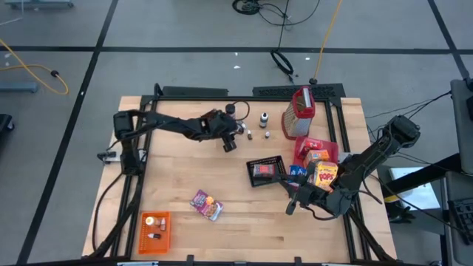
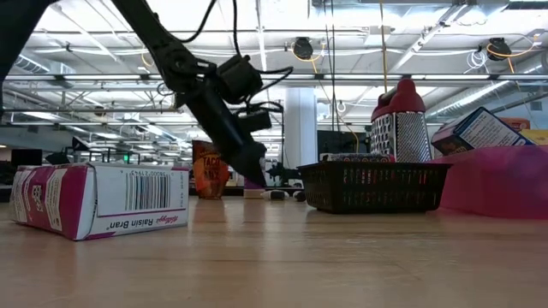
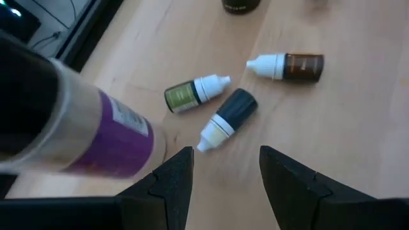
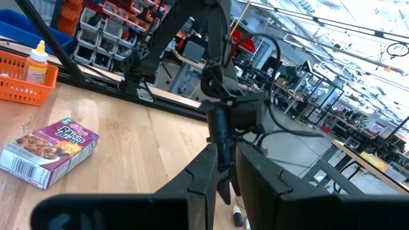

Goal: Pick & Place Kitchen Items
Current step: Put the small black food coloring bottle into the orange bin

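My left gripper (image 3: 227, 171) is open and slants down over the table's far middle (image 1: 229, 142). Just ahead of its fingers lie three tiny white-capped bottles on their sides: a dark one (image 3: 228, 118), a green one (image 3: 192, 94) and a brown one (image 3: 291, 66). A purple-labelled container (image 3: 105, 135) stands close beside one finger; I cannot tell whether they touch. A Raisin Bran box (image 1: 207, 205) lies flat at the near middle. My right gripper (image 1: 293, 206) waits shut at the near right, with nothing between its fingers (image 4: 223, 167).
A black mesh basket (image 1: 266, 171) sits at the centre. A red tray (image 1: 303, 148) holding snack boxes (image 1: 323, 174) is at the right. A red-topped grater (image 1: 299, 112) stands at the far right. An orange crate (image 1: 155, 230) sits at the near left.
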Tool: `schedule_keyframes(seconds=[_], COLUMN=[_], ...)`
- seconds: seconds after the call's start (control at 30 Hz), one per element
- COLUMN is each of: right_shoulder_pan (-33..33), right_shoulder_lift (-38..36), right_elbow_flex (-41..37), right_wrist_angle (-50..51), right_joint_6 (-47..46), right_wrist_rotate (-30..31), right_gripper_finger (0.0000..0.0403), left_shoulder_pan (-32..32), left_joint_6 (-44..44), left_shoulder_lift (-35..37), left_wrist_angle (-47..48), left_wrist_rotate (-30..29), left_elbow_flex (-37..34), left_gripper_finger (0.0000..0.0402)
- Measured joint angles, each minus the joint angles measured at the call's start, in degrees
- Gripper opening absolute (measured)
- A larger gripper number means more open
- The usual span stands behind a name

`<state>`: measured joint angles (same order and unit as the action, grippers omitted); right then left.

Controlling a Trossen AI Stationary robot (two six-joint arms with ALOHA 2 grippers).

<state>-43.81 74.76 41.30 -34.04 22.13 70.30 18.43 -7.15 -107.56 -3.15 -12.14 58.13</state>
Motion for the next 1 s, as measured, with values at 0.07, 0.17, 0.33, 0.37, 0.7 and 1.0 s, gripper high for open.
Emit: schedule_keyframes(seconds=[0.07,0.17,0.33,0.37,0.7,1.0], right_shoulder_pan=[0.0,0.03,0.27,0.44,1.92,1.9], right_shoulder_lift=[0.0,0.0,0.0,0.0,0.02,0.03], right_elbow_flex=[0.0,0.0,0.0,0.0,0.0,0.0], right_wrist_angle=[0.05,0.02,0.01,-0.01,0.02,0.04], right_joint_6=[0.0,0.0,0.02,0.0,-0.37,-0.39], right_wrist_rotate=[-0.03,0.0,-0.04,-0.04,-0.07,-0.1], right_gripper_finger=[0.0054,0.0054,0.0054,0.0054,0.0054,0.0054], left_shoulder_pan=[0.34,0.31,0.31,0.33,1.94,4.31], left_joint_6=[-1.62,-4.68,-9.01,-9.96,-12.36,-12.06], left_shoulder_lift=[-1.08,-2.22,-2.85,-2.85,-2.85,-3.85], left_wrist_angle=[-1.48,-3.39,-4.49,-4.81,-7.73,-7.71], left_wrist_rotate=[0.41,0.68,0.78,0.76,6.96,11.51], left_elbow_flex=[0.0,0.0,-0.04,-0.04,-0.04,-0.03], left_gripper_finger=[0.0182,0.0182,0.0182,0.0182,0.0182,0.0182])
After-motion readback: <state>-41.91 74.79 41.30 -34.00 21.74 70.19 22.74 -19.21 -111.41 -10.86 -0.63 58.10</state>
